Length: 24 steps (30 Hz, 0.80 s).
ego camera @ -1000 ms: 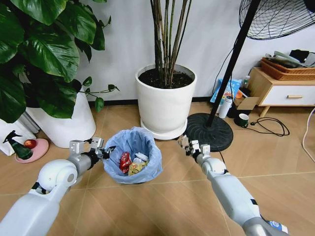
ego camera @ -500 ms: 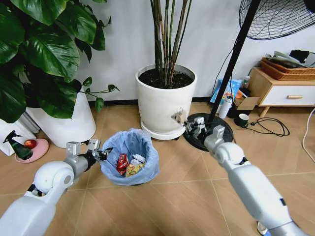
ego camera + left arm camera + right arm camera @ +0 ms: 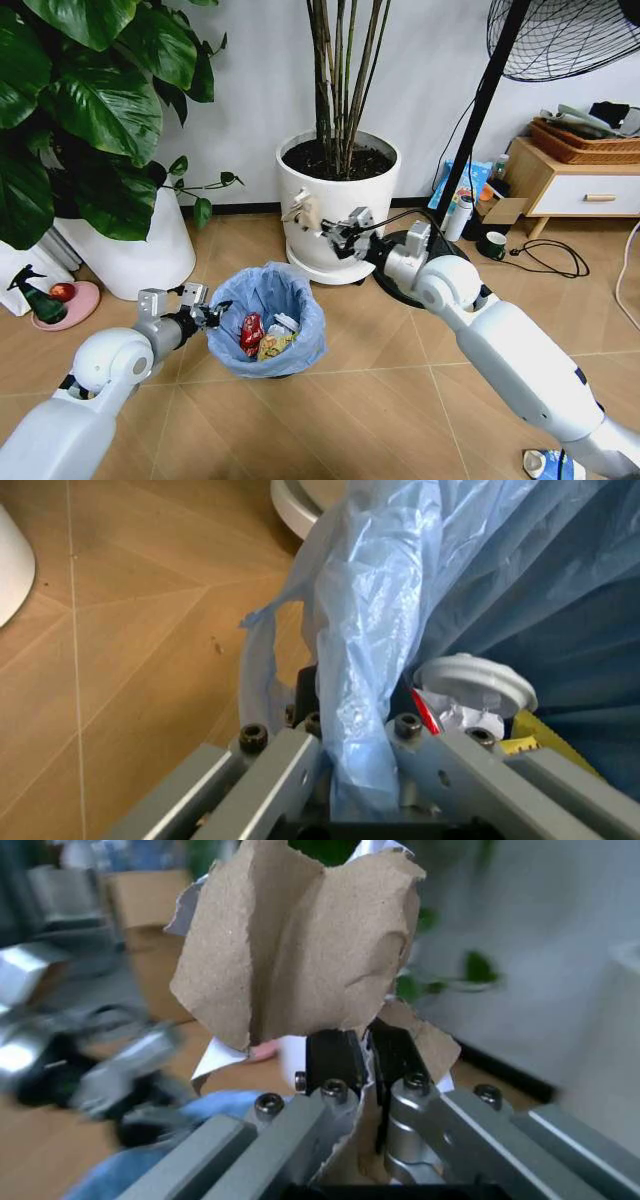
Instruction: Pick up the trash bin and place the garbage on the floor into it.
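My right gripper's [image 3: 322, 229] jaws are pinching light, floppy crumpled brown paper [image 3: 301, 211] in front of the white plant pot; my left gripper [image 3: 212, 313] is clamping the round dark bin's crinkled blue-bagged rim [image 3: 266, 322].

White arm shells, grey metal end effectors, black screws.

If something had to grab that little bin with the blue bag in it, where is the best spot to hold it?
Probably the rim, from the side. The bin stands upright and open-topped, so its thin lip, with the blue bag folded over it, fits between two fingers, one inside and one outside. The left end effector holds it just so, on its left edge. The right end effector holds brown paper.
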{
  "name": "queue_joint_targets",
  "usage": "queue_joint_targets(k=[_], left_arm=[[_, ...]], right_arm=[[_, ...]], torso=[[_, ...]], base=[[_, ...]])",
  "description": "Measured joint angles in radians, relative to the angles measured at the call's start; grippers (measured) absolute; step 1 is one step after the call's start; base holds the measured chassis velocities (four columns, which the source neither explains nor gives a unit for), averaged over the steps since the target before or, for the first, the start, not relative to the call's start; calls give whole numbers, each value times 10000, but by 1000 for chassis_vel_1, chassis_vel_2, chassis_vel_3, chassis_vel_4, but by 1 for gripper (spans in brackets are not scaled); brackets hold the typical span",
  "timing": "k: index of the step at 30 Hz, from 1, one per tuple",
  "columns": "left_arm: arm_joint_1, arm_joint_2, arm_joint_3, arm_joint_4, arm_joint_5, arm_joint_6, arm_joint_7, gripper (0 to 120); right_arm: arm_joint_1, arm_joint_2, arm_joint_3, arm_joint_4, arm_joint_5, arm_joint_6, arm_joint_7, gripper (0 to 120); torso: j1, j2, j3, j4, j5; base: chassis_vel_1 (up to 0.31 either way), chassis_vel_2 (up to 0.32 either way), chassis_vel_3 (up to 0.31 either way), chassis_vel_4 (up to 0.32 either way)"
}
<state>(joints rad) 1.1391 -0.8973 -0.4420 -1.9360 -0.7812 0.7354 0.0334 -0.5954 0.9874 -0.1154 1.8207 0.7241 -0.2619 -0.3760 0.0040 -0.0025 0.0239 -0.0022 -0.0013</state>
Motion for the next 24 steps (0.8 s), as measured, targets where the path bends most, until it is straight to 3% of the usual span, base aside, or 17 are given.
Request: queue_joint_targets(k=[9, 18, 19, 24], left_arm=[[-38, 1, 24, 32, -5, 0, -2, 0], [-74, -9, 76, 46, -5, 0, -4, 0], [-93, -20, 92, 56, -5, 0, -6, 0], [-136, -49, 128, 56, -5, 0, -9, 0]], right_arm=[[175, -361, -960, 457, 263, -121, -314, 0], [29, -607, -1203, 647, 335, -170, -401, 0], [-26, -688, -1281, 703, 320, -178, -369, 12], [-98, -707, -1472, 571, -21, -31, -279, 32]], torso=[[0, 0, 0, 0, 5], [0, 0, 0, -1, 4], [0, 0, 0, -1, 4], [0, 0, 0, -1, 4]], base=[[0, 0, 0, 0], [0, 0, 0, 0], [0, 0, 0, 0], [0, 0, 0, 0]])
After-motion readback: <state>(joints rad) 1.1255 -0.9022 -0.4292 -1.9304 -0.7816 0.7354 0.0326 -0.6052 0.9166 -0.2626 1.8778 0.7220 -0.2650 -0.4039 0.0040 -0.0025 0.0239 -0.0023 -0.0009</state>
